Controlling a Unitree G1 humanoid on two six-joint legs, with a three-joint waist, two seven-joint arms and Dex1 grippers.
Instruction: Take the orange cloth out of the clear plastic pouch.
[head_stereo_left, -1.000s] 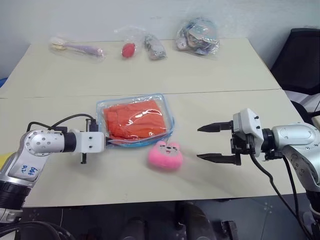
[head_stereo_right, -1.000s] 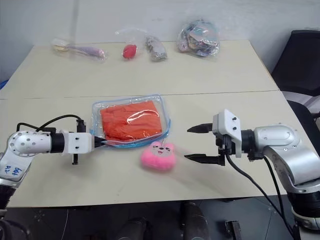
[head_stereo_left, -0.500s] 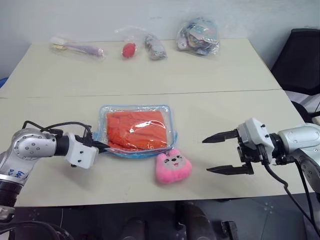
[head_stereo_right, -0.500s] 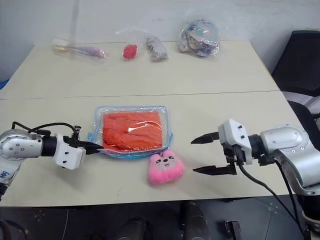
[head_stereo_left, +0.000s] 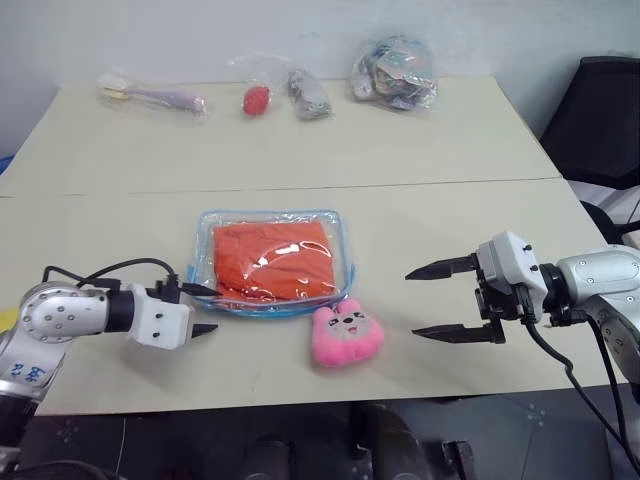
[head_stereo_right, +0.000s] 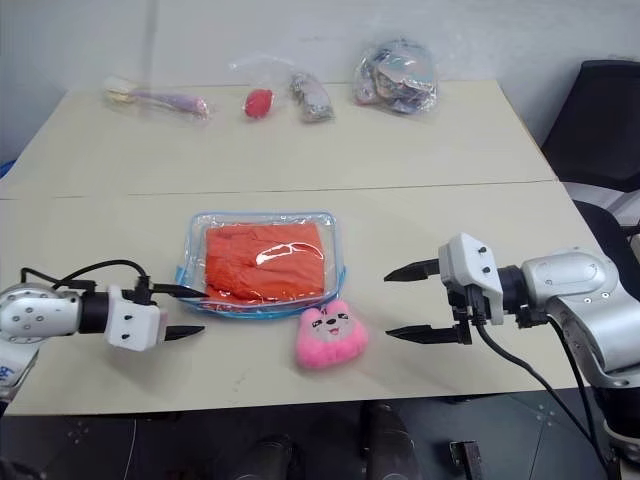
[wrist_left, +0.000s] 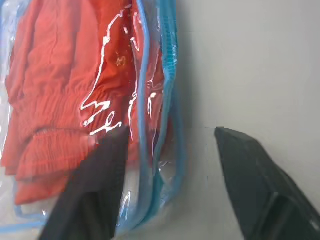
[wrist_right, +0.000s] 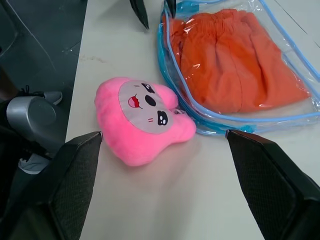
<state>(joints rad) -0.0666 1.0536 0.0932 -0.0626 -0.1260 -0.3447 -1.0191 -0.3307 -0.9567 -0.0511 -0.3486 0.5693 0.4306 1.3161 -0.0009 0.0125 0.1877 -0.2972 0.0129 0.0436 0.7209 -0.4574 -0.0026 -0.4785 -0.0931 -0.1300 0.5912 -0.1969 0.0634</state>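
The clear plastic pouch lies flat on the near table, a little left of the middle, and the orange cloth is folded inside it, filling most of it. My left gripper sits at the pouch's near left corner with its two fingers apart; the upper finger lies against the pouch's blue edge, though I cannot tell whether it presses on it, and the lower one points over bare tabletop. My right gripper hangs over the right part of the table, fingers spread wide and holding nothing, well apart from the pouch. One pink plush toy rests just beside the pouch's near right corner. Along the far edge I count four thin clear bags: one with a long purple item, one with a red ball, one with something grey, and one bulging with mixed small pieces.
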